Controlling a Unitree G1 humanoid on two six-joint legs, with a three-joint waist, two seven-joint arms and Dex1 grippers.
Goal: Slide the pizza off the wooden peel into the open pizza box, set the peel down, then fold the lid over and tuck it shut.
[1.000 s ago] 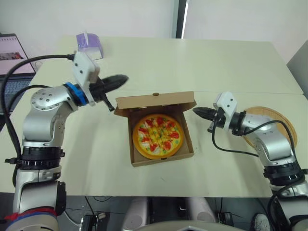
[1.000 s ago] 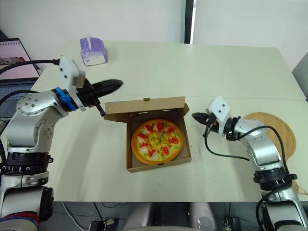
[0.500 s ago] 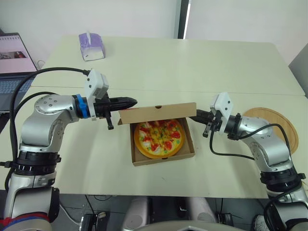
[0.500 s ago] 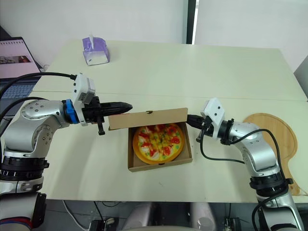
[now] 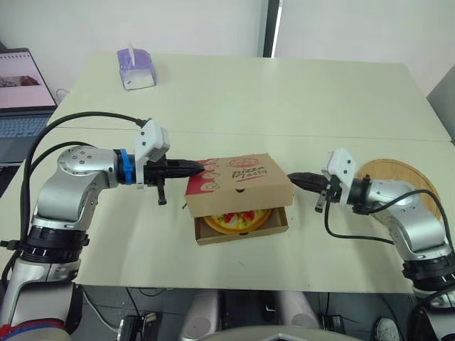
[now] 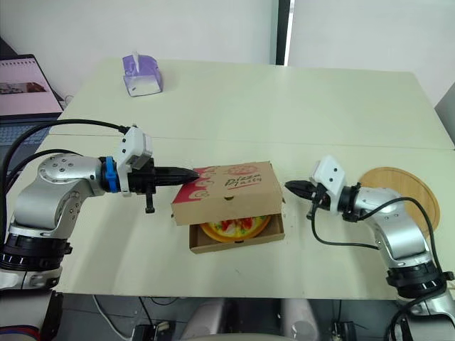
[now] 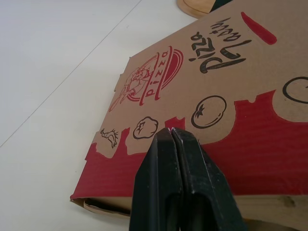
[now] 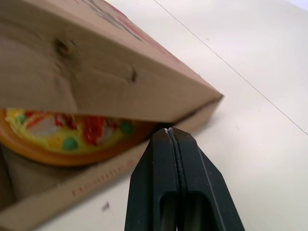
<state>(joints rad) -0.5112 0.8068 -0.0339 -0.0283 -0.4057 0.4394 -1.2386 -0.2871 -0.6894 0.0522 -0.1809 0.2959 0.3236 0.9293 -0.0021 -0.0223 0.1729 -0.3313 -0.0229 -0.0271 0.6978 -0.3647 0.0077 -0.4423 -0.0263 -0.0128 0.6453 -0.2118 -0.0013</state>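
Note:
The cardboard pizza box (image 5: 242,213) sits mid-table with its printed lid (image 5: 238,177) folded down almost flat over it. A gap at the front still shows the pizza (image 5: 237,220) inside. My left gripper (image 5: 201,168) is shut, its tip resting on the lid's red left edge (image 7: 163,159). My right gripper (image 5: 291,176) is shut and points at the box's right side, just short of the lid corner (image 8: 214,96). The round wooden peel (image 5: 409,177) lies flat on the table behind my right arm.
A purple tissue box (image 5: 134,68) stands at the far left of the table. A laptop (image 5: 25,99) sits beyond the table's left edge. A seam (image 5: 284,134) runs across the tabletop behind the pizza box.
The lid has swung from upright down over the pizza, with its printed face on top. My left gripper followed it down onto the lid; my right gripper drew back slightly to the right.

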